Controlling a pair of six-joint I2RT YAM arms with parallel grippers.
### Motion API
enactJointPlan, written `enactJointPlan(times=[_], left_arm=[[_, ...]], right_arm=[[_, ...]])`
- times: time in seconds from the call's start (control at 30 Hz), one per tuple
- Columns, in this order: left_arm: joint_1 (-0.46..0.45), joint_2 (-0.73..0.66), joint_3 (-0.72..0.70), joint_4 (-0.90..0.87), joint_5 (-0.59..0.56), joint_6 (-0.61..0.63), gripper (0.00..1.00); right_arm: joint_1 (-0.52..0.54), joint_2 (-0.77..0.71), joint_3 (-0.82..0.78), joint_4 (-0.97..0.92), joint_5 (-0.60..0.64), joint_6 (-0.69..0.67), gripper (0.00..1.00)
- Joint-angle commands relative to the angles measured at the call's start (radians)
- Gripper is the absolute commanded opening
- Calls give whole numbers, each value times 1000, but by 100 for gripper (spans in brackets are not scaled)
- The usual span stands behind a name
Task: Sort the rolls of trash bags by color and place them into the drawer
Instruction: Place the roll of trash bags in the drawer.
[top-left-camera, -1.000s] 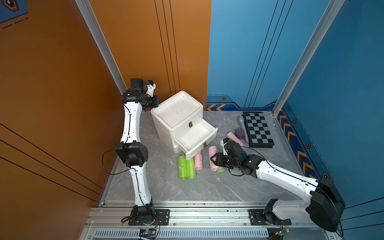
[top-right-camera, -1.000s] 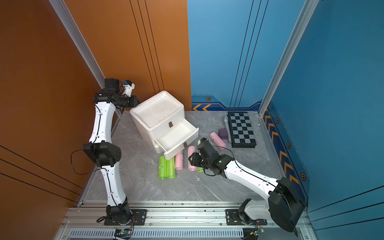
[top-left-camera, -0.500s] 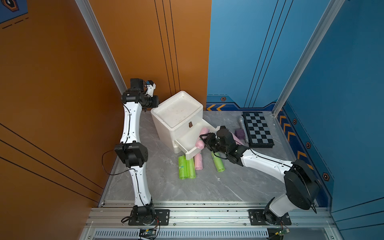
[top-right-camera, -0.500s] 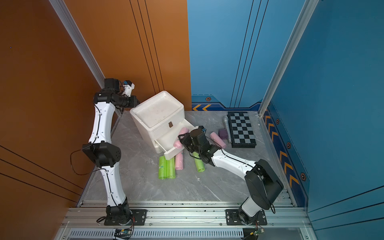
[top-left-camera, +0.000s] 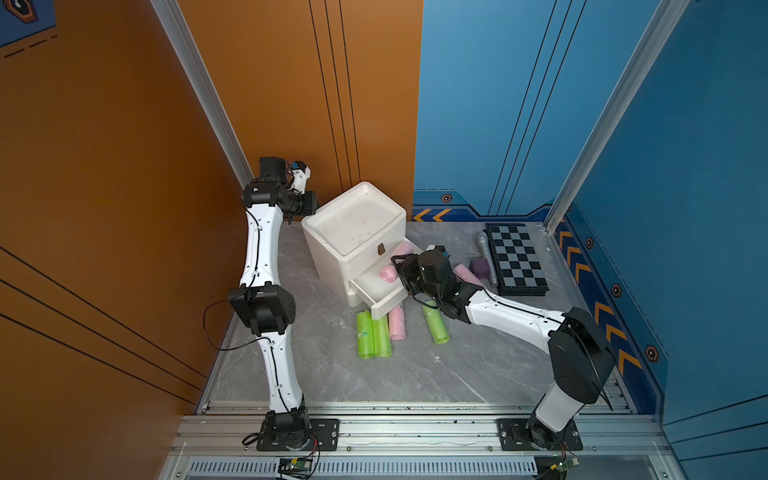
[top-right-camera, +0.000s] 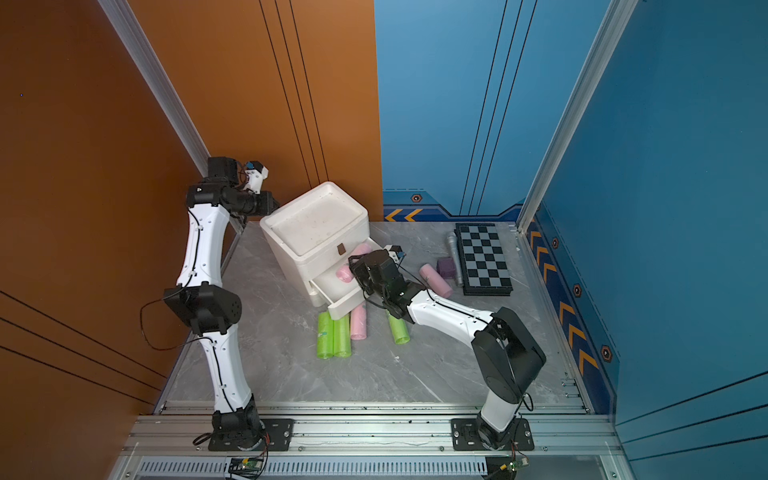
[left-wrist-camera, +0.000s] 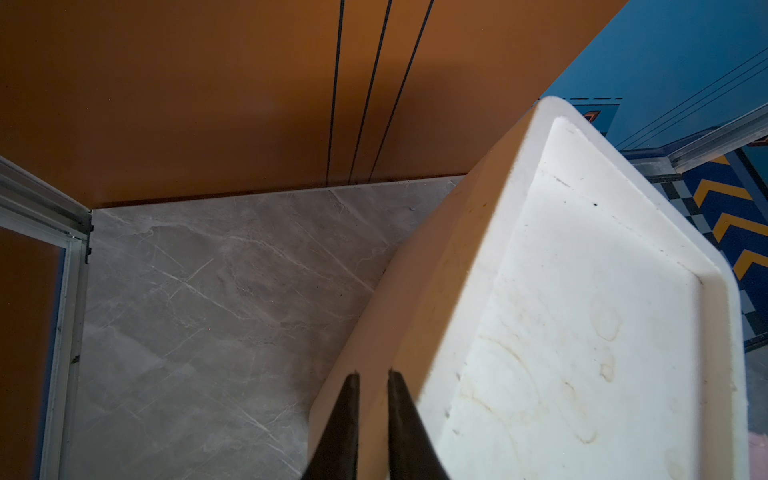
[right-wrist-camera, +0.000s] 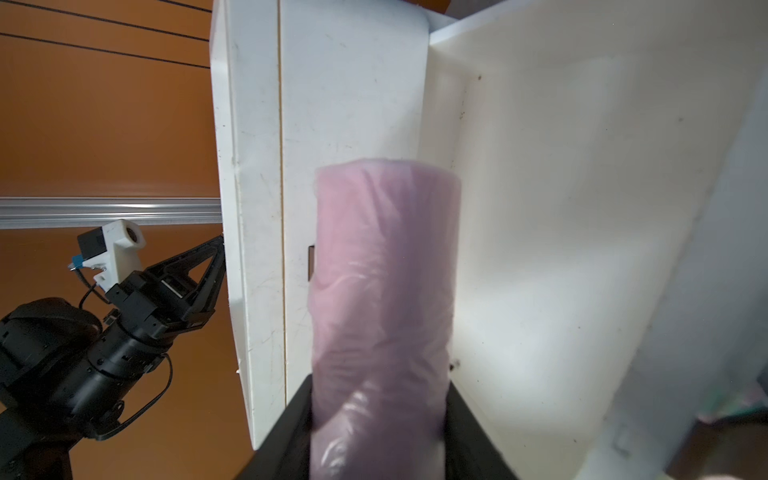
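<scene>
Near part of the grey table (top-left-camera: 374, 382): two green rolls (top-left-camera: 365, 334) lie side by side, touching, with their long axes running near-to-far. Just right of them is a loose pink roll (top-left-camera: 397, 323), its far end tucked under the drawer front. Right again, across a small gap, is a third green roll (top-left-camera: 436, 326), tilted, with its far end hidden under the right arm (top-left-camera: 511, 318).

Next is the drawer (top-left-camera: 386, 302) - the bottom one of the white cabinet (top-left-camera: 355, 220), pulled open. The right gripper (right-wrist-camera: 379, 388) is over it, jaws clamped on either side of a held pink roll (right-wrist-camera: 382, 270). In both top views this roll sits over the middle of the open drawer, one end pointing at the cabinet front. It is clear of the drawer floor.

Further right, a far pink roll (top-left-camera: 467, 274) lies on the table just beyond the right wrist. It is close beside a purple cube (top-left-camera: 480, 268). A grey microphone (top-left-camera: 487, 257) lies along the left edge of the chessboard (top-left-camera: 517, 259).

Farthest back on the left, the left gripper (left-wrist-camera: 372, 374) is at the cabinet's far-left corner - jaws nearly together, slim gap, nothing between them. Contact with the cabinet wall can't be told.
</scene>
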Motion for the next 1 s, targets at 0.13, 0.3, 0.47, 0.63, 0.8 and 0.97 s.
enactJointPlan(times=[0.13, 0.3, 0.47, 0.63, 0.8, 0.97], left_arm=[[-1, 3, -8, -130, 57, -6, 16], [7, 6, -6, -130, 69, -9, 16], [27, 10, 0, -130, 84, -17, 16], [36, 14, 4, -130, 96, -22, 16], [37, 14, 3, -130, 96, -22, 16], [37, 15, 2, -130, 96, -22, 16]], right_arm=[[19, 56, 136, -118, 101, 21, 44], [25, 95, 174, -188, 108, 31, 45], [31, 109, 180, -219, 118, 34, 48], [31, 133, 198, -220, 101, 34, 53], [29, 155, 219, -216, 72, 31, 57], [31, 136, 206, -193, 76, 19, 55]])
